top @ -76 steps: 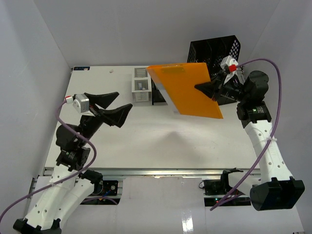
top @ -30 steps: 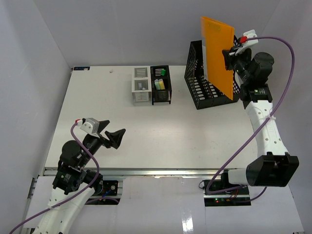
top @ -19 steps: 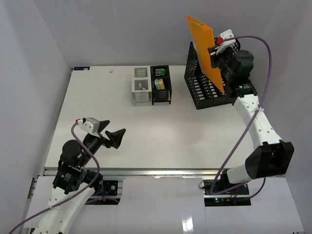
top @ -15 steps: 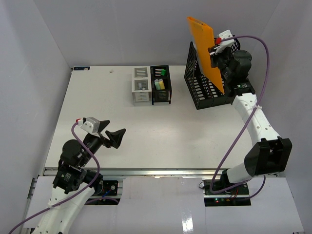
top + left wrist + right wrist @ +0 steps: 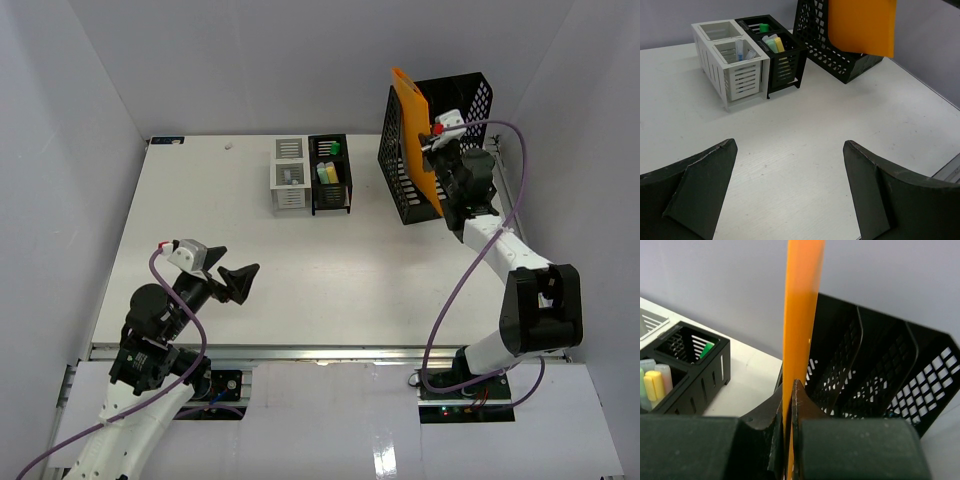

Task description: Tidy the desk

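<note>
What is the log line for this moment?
right gripper: shut on flat orange folder, at black mesh file rack | left gripper: open, empty

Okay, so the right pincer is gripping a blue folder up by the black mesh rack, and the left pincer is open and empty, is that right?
Not quite: the folder is orange, not blue. The right wrist view shows it clamped edge-on in the right pincer by the black mesh rack. The left pincer is open and empty.
</note>
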You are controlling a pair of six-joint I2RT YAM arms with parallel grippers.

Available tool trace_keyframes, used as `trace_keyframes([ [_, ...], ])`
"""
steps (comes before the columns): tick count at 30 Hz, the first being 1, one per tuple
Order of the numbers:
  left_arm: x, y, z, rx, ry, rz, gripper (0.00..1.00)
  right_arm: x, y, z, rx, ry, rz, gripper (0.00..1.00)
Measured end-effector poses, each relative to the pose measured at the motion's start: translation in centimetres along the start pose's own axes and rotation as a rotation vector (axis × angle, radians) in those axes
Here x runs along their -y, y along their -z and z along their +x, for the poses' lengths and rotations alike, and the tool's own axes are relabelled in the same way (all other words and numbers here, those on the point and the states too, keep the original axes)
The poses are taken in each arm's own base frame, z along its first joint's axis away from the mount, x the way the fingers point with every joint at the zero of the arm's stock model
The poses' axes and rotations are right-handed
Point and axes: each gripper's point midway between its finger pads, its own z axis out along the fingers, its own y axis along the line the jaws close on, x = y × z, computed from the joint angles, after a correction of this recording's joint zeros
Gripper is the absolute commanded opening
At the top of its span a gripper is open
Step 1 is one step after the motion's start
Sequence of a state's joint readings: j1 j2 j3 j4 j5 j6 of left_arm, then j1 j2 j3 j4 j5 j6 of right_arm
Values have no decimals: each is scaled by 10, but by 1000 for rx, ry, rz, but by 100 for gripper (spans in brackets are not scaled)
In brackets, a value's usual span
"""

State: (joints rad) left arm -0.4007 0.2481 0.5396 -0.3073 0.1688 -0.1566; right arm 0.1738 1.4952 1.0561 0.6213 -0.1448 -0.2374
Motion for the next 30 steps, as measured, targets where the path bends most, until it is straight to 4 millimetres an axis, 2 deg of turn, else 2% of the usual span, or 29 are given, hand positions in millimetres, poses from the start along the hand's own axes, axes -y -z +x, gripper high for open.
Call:
trace_keyframes([
  [3, 0, 0, 0, -2, 0, 0, 98, -1, 8, 13, 37, -16, 9, 8],
  [5, 0, 0, 0, -2, 0, 0, 98, 3, 11, 11, 73, -28, 23, 15],
  [8, 0, 0, 1, -3, 0, 1, 98, 8, 15, 8, 113, -40, 28, 52],
  [10, 0, 0, 1, -3, 0, 3, 98, 9, 16, 6, 131, -38, 28, 63],
  [12, 0, 0, 1, -3, 0, 3, 98, 8, 18, 5, 137, -33, 13, 69],
  [17, 1, 0, 1, -2, 0, 4, 98, 5, 11, 3, 78, -39, -33, 74],
  [22, 1, 0, 0, -2, 0, 4, 98, 14, -4, -27, 47, -25, -57, 75],
  [24, 1, 0, 0, -2, 0, 4, 98, 18, -9, -33, 23, -17, -61, 75],
  [27, 1, 0, 0, -2, 0, 5, 98, 20, -15, -27, -33, -9, -70, 72],
  [30, 1, 0, 1, -3, 0, 7, 98, 18, -21, -6, -127, -21, -87, 69],
])
